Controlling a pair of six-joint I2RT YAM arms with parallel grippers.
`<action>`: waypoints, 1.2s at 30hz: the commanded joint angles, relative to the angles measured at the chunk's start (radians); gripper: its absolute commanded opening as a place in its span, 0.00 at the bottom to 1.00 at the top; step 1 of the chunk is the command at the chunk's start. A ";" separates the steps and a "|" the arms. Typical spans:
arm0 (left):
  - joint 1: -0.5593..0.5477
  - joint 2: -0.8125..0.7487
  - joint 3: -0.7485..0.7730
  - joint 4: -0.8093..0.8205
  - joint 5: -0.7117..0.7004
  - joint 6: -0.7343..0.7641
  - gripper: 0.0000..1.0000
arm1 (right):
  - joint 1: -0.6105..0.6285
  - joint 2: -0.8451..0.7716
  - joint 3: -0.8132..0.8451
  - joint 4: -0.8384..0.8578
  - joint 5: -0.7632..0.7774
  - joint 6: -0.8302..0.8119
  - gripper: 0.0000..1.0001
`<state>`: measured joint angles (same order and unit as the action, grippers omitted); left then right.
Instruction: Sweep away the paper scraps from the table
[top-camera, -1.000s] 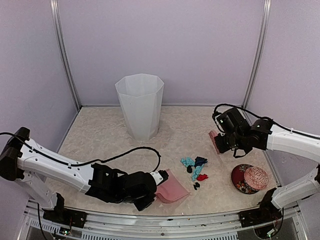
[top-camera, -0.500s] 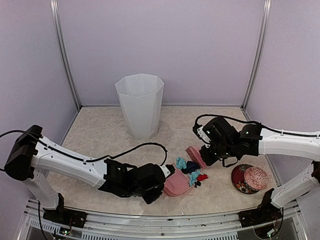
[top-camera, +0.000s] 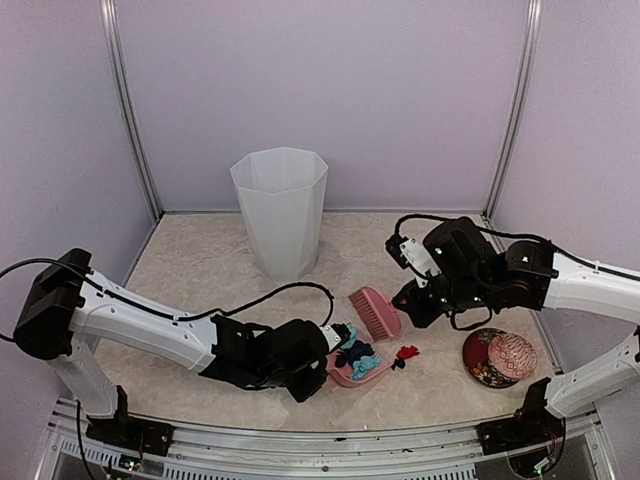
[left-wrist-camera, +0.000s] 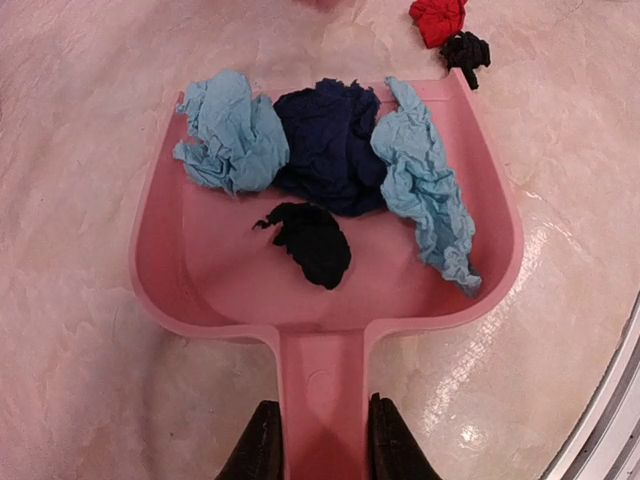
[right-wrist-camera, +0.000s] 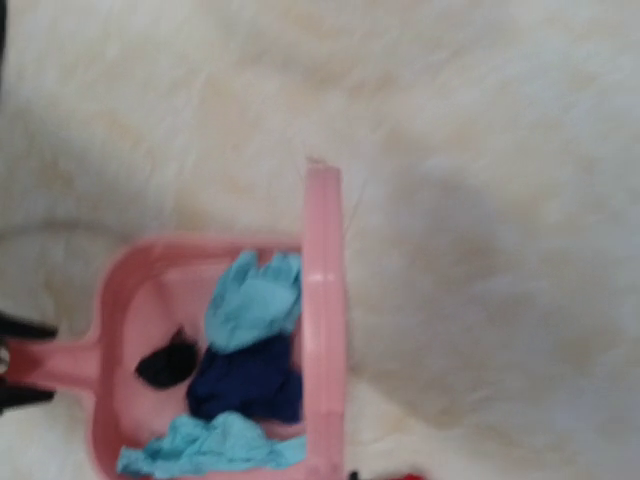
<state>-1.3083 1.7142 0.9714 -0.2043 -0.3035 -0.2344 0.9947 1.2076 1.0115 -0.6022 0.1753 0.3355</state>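
Observation:
My left gripper (left-wrist-camera: 322, 452) is shut on the handle of the pink dustpan (left-wrist-camera: 200, 290), which lies flat on the beige table (top-camera: 200, 265) at front centre (top-camera: 340, 372). In the pan lie two light teal scraps (left-wrist-camera: 230, 130), a navy one (left-wrist-camera: 328, 145) and a black one (left-wrist-camera: 312, 240). A red scrap (left-wrist-camera: 437, 18) and a small black scrap (left-wrist-camera: 466, 48) lie on the table just past the pan's mouth; the red one also shows from above (top-camera: 405, 353). My right gripper (top-camera: 412, 302) holds a pink brush (top-camera: 375, 312), tilted above the pan's far edge (right-wrist-camera: 323, 300).
A tall white bin (top-camera: 279, 210) stands at the back centre. A round red patterned dish (top-camera: 500, 357) sits at the front right, below the right arm. The metal front rail (top-camera: 320, 440) runs along the near edge. Lilac walls ring the table.
The left arm slid the dustpan right to the scraps. The brush swept left from the right side and pushed most scraps into the pan; a red and a black scrap stayed outside.

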 joint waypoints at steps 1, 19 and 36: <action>0.002 -0.007 -0.038 0.028 0.015 -0.005 0.00 | 0.008 -0.055 0.075 -0.129 0.214 0.048 0.00; -0.096 -0.105 -0.083 -0.004 0.035 -0.042 0.00 | 0.008 -0.009 0.022 -0.335 0.265 0.217 0.00; -0.089 0.013 -0.032 0.034 0.002 -0.047 0.00 | 0.034 -0.006 -0.043 -0.081 -0.148 0.158 0.00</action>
<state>-1.4025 1.6974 0.9249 -0.1806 -0.2935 -0.2764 1.0130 1.2304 0.9833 -0.7769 0.1764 0.5064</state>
